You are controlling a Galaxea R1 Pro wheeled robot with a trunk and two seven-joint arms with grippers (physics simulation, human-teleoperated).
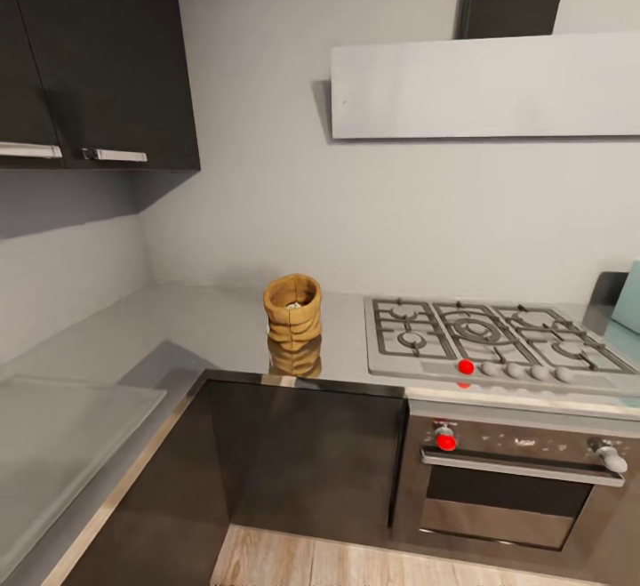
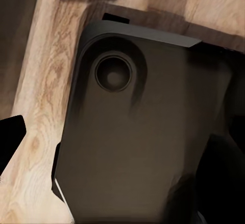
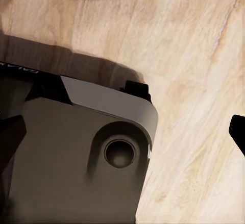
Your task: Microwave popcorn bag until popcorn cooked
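One popcorn bag (image 1: pixel 292 311) stands upright on the countertop (image 1: pixel 204 328), open at the top with pale kernels showing inside its rolled rim. It sits near the front edge, just left of the gas hob (image 1: pixel 487 341), apart from it, and its reflection shows on the steel in front of it. At the far right edge of the head view a sliver of one pale mint-blue box, the microwave (image 1: pixel 629 297), stands on the counter to the right of the hob.

The hob has five burners under grey grates and a row of five knobs along its front, one of them red (image 1: pixel 466 366). Below it is one built-in steel oven (image 1: pixel 516 490) with a bar handle, a red knob (image 1: pixel 445 440) at the left and a grey knob (image 1: pixel 611 457) at the right.

The brushed-steel worktop runs in an L along two grey walls, above dark cabinet fronts (image 1: pixel 307 461). Dark wall cupboards (image 1: pixel 98 52) with two pale handles hang at the upper left, and a pale extractor hood (image 1: pixel 484 88) hangs over the hob. The floor is light wood planks (image 1: pixel 311 564).

Each wrist view looks down on the robot's dark grey base (image 2: pixel 138 132) over the wooden floor (image 3: pixel 194 45), with a dark fingertip (image 2: pixel 10 140) at the edge; whether either gripper is spread or pressed together cannot be told.
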